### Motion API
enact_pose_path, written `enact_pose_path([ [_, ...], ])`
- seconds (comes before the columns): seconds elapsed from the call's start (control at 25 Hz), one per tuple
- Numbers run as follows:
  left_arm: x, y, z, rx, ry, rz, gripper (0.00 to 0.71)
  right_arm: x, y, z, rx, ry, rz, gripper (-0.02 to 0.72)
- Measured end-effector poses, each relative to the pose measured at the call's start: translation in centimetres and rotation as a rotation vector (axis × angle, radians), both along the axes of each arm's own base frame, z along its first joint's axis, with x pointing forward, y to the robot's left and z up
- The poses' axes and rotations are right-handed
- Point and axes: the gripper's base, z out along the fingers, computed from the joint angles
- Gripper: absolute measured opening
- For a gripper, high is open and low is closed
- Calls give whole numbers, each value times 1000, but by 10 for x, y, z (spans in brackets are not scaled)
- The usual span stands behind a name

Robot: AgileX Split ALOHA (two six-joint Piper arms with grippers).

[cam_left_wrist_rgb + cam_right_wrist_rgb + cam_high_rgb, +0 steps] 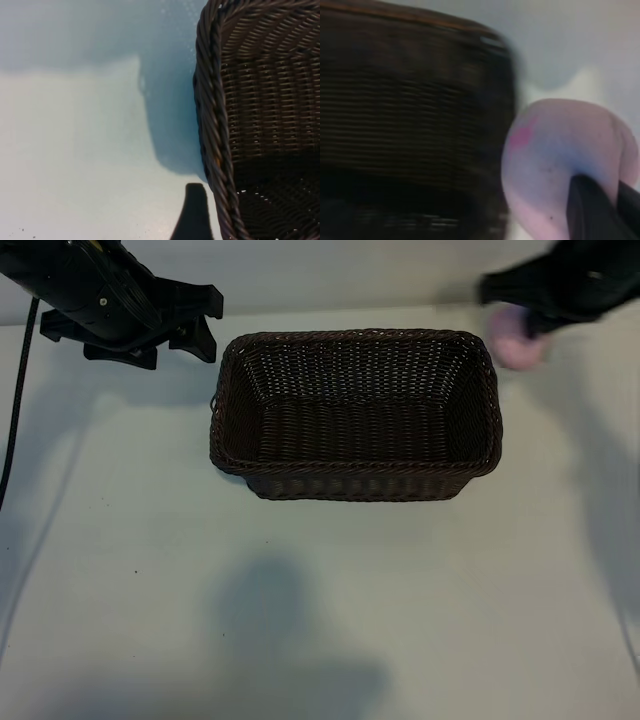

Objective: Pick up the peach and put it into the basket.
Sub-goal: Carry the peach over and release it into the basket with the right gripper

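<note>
The right gripper (533, 332) is clamped on the peach (518, 346), which is carried clear of the table (320, 610) at the far right of the exterior view, just outside the basket (356, 483) and beside its right short wall near the far corner. In the right wrist view the peach (560, 160) fills the near field with one dark finger (590, 210) pressed against it, and the basket (410, 115) wall rises immediately beside the fruit; the grip looks secure, although the second finger is not clearly visible. The governing relation for the coming move is lateral: the basket opening lies toward the left arm's side of the held peach, and the basket's long axis runs left to right across the exterior view, so travel along that axis carries the fruit over the near short rim and leaves the full length of the interior ahead of it. The interior appears empty. Judged from these views, the peach must pass above the rim before it is lowered, and release should wait until it is well inside the walls, since a round fruit let go at the rim could roll off outside. The left gripper (195, 325) is parked beside the basket's opposite short wall with its fingers spread, holding nothing; the left wrist view shows only that wall (215, 125) and bare table. The right arm is the nearer one and the only arm engaged.
</note>
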Motion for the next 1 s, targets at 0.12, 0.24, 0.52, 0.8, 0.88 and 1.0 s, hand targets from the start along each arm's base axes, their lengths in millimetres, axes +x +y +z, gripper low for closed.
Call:
enact_pose_path([
  [0.12,0,0,0,0,0,0,578,-13,33,3,15,-19,89,41],
  [0.24,0,0,0,0,0,0,578,-22,61,-4,18,-23,161,41],
  [0.52,-1,0,0,1,6,-1,578,-12,96,-60,-21,33,225,41],
  [0.8,-1,0,0,2,6,-2,578,-3,101,-106,-74,119,229,65],
  [0.88,-1,0,0,2,6,-3,578,-2,101,-103,-72,116,228,110],
  [1.0,-1,0,0,2,6,-3,578,-1,103,-93,-74,122,231,237],
])
